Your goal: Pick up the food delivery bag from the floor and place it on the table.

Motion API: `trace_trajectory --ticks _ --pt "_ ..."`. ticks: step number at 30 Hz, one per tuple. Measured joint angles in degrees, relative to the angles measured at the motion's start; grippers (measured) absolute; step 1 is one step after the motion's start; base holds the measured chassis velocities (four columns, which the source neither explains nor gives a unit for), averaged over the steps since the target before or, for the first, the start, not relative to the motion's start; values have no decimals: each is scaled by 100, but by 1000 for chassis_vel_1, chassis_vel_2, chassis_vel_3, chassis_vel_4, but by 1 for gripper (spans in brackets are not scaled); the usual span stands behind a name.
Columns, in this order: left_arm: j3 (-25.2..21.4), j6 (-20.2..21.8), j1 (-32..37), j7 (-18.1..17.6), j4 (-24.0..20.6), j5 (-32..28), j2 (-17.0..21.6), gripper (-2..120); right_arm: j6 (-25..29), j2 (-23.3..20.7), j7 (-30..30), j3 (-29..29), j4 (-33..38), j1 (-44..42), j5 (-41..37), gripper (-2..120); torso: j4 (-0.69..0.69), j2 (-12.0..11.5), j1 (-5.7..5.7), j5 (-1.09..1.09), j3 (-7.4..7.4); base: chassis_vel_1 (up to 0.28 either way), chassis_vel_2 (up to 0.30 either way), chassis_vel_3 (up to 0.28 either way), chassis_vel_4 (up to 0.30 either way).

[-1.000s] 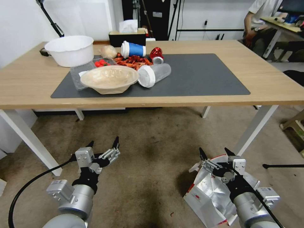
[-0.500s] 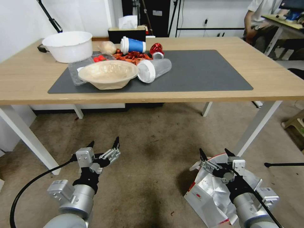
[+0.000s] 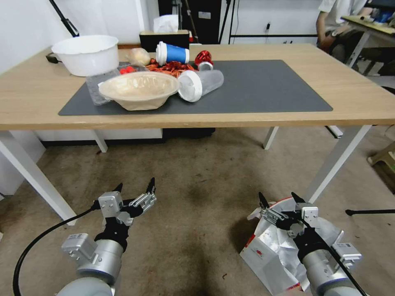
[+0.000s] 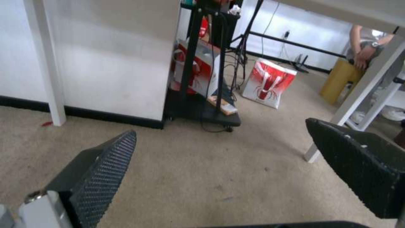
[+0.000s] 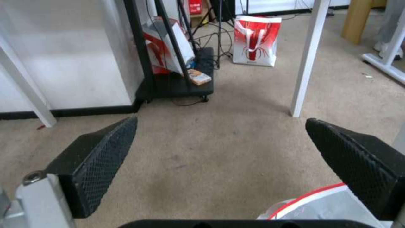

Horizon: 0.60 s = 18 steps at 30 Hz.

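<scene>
Looking down from the head view, the food delivery bag (image 3: 275,250) lies on the floor (image 3: 197,181) directly under the right gripper (image 3: 281,199), whose fingers are spread apart and hold nothing; the bag's foil-lined mouth sits just below the fingertips, its red logo toward the robot's left of that wrist. Left gripper (image 3: 135,188) hovers well apart from the bag over bare floor, fingers also spread, empty. Ahead of both grippers stands the table (image 3: 362,102) with its dark grey mat (image 3: 267,88), which carries a beige bowl (image 3: 138,88), a tipped clear cup (image 3: 201,84) and a blue cup (image 3: 173,53); a white bowl (image 3: 86,53) sits beside the mat. Left wrist view: left gripper (image 4: 219,148) pads wide apart with only floor (image 4: 190,171) between them, a white table leg (image 4: 46,63) beyond. Right wrist view: right gripper (image 5: 219,136) pads wide apart, floor (image 5: 211,142) between, and a red-trimmed edge of the bag (image 5: 320,205) just beneath one pad; contact cannot be told. Another red-and-white bag (image 5: 256,39) stands far ahead.
</scene>
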State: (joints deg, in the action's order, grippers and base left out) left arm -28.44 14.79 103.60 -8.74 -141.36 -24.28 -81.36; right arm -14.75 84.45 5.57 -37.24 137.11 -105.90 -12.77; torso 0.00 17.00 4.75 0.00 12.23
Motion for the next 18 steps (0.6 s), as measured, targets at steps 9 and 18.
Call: trace_trajectory --ticks 9,18 --pt "11 -6 7 6 -12 19 -16 99 4 -18 -1 -14 13 -3 -1 100 0 -227 -62 0 -162 0 0 0 0" --pt "23 -31 54 20 -40 55 -17 99 53 -26 5 -25 18 -19 -19 100 0 -434 -111 0 -320 0 0 0 0"
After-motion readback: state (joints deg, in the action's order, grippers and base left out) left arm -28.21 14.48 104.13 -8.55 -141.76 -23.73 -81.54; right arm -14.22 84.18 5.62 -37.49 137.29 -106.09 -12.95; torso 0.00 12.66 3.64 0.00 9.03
